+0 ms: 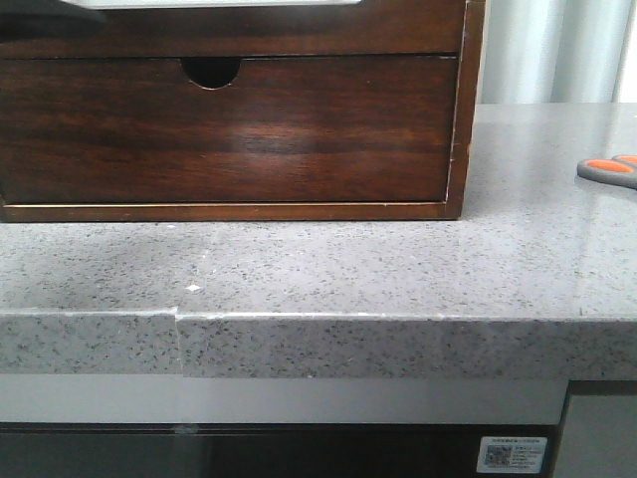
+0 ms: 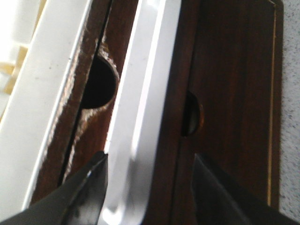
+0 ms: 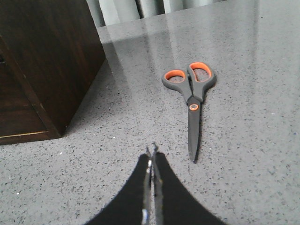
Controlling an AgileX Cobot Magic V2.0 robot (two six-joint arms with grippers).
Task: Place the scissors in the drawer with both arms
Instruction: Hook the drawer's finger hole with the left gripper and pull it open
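Item 1. Dark-brown wooden chest [image 1: 229, 129], standing on the grey speckled stone counter [image 1: 328, 269] toward its left, set back from the front edge. The lower drawer front with a half-round finger notch [image 1: 211, 72] sits flush and closed.

Item 2. Wide, shallow dark-brown wooden drawer [image 2: 140, 117] with a whitish inside, in the upper part of the chest; the left wrist view shows it pulled out a little, pale interior exposed. How far out it stands cannot be judged.

Item 3. Left gripper [image 2: 150, 187], black, fingers apart, straddling the drawer's front edge; whether the pads touch the wood cannot be told.

Item 4. Right gripper [image 3: 152, 161], black, fingers pressed together and holding nothing, poised just above the counter near the blade tips.

Item 5. Small scissors with grey plastic handles and orange inner loops [image 3: 191, 101], blades closed, lying flat on the counter near its right edge, well apart from the chest.

Handling: judged light, rigid, not fragile. The flat blades lie flush on smooth stone and would likely slide under a pinch. Best hold is judged to be across the thicker handle shank just behind the pivot, fingers first opened.
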